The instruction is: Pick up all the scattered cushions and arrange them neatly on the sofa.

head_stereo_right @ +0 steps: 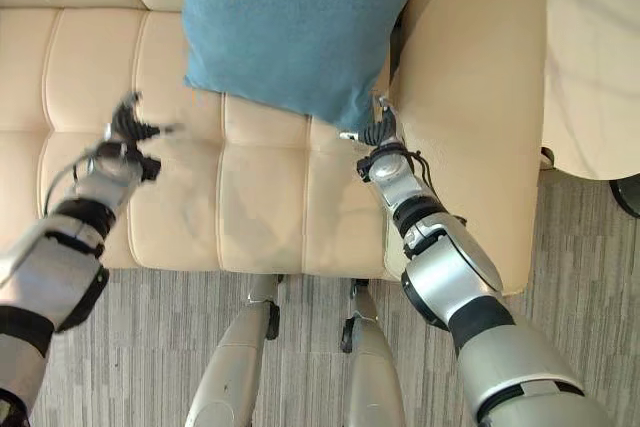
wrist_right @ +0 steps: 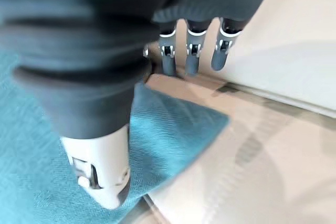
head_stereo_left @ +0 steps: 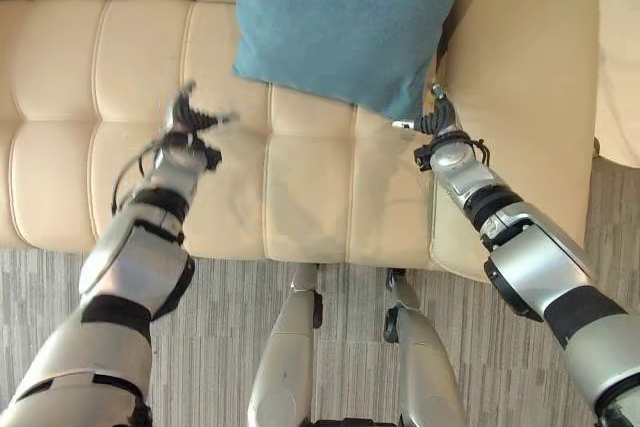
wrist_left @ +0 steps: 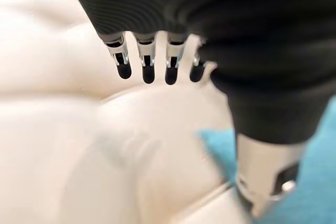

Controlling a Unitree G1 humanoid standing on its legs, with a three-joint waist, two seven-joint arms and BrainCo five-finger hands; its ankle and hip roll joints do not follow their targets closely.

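Lying on sofa (head_stereo_left: 300, 187), blue cushion (head_stereo_left: 345, 17), corner beside right hand (head_stereo_left: 432, 117) fingers (wrist_right: 191, 56)

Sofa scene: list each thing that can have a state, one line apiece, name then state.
blue cushion: propped on the sofa seat against the backrest and armrest, tilted, held by neither hand.
left hand: open, fingers relaxed, over the bare seat, apart from the cushion.
right hand: open, fingers straight, at the cushion's lower corner beside the armrest.
sofa: seat bare apart from the one cushion.
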